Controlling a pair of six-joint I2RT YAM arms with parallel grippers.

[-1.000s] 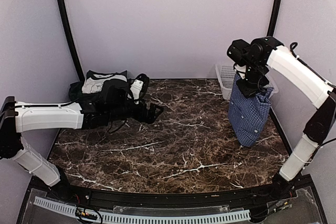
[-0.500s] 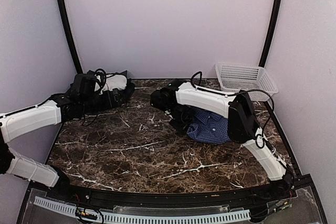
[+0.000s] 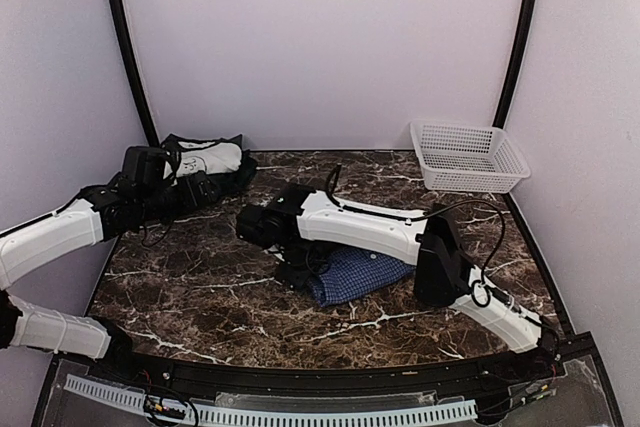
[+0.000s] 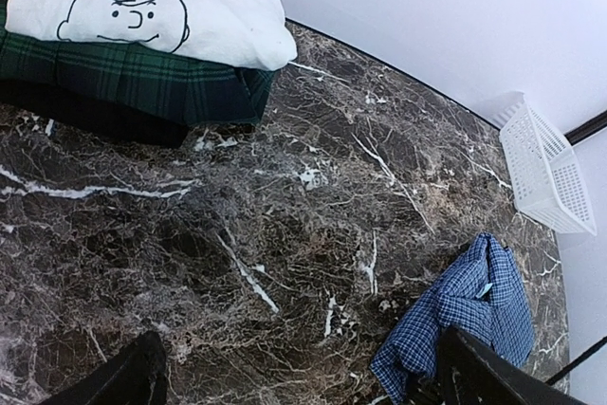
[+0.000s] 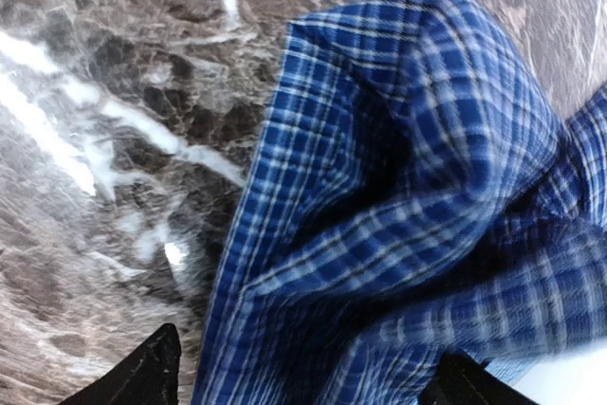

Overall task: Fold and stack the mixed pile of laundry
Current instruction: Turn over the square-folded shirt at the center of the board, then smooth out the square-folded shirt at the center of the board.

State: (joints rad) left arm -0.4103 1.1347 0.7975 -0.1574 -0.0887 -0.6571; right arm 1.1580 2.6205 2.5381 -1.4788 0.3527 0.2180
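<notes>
Lying crumpled on table — check shirt, apart from white basket

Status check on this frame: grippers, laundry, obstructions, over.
Left gripper open, empty, by white cartoon-face top stacked on green plaid garment. Right gripper open over crumpled blue checked shirt at centre. White basket far right, not obstructing.

Plain pale lilac walls enclose a dark brown marble tabletop, white-veined, which spreads beneath the right gripper. Black poles rise at both back corners, well beyond it. Light is soft, even.
</notes>
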